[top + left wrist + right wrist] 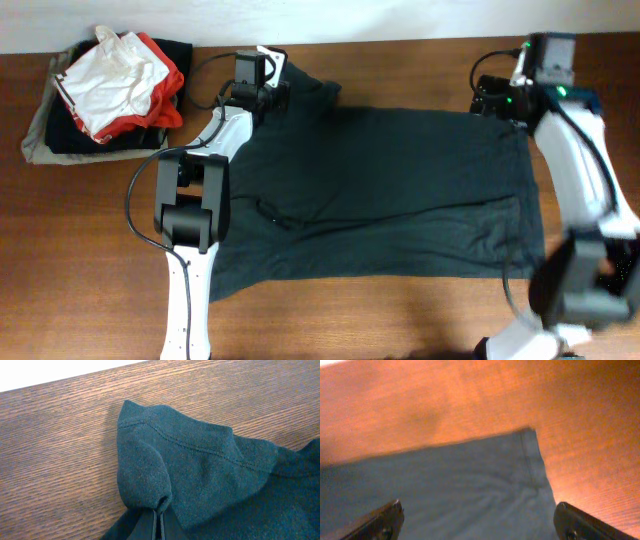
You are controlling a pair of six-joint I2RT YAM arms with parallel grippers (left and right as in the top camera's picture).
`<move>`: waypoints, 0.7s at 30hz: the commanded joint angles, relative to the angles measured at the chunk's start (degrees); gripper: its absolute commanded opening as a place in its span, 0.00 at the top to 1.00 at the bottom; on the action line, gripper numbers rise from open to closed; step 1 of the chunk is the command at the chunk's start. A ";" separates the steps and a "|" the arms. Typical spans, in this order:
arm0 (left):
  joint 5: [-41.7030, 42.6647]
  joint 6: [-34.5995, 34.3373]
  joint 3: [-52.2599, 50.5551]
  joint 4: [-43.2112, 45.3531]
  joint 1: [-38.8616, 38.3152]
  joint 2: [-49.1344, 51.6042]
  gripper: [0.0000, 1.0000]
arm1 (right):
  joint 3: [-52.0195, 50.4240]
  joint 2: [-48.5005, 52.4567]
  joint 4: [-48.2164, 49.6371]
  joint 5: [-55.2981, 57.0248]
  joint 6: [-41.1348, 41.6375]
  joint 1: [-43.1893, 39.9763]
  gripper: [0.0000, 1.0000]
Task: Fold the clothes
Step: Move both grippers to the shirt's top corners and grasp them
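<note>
The clothes, one dark charcoal T-shirt, lie spread flat across the wooden table. My left gripper sits at the shirt's far left sleeve. In the left wrist view it is shut on a pinched fold of the sleeve, whose hem puckers up just beyond the tips. My right gripper hovers at the far right corner of the shirt. In the right wrist view it stands open, its fingers wide apart over the hemmed corner with nothing gripped.
A pile of other garments lies at the back left: a white one with red-orange trim on top of dark and grey-khaki cloth. The table's far edge runs just behind both grippers. Bare wood shows along the front.
</note>
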 commanded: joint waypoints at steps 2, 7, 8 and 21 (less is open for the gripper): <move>0.26 0.33 -0.42 -2.58 0.00 2.05 0.99 | 13.09 15.06 -6.56 5.29 -4.52 -1.68 0.01; 0.26 0.33 -0.42 -3.28 0.00 2.05 1.00 | 18.38 21.90 -6.97 9.70 -6.82 -3.67 0.01; 0.26 0.33 -0.42 -3.45 0.00 2.05 1.00 | 18.38 22.49 -6.69 10.38 -7.34 -4.26 0.01; 0.42 0.31 -0.42 -5.18 0.00 2.05 0.99 | 18.36 27.58 -2.60 -3.39 -11.13 -10.27 0.02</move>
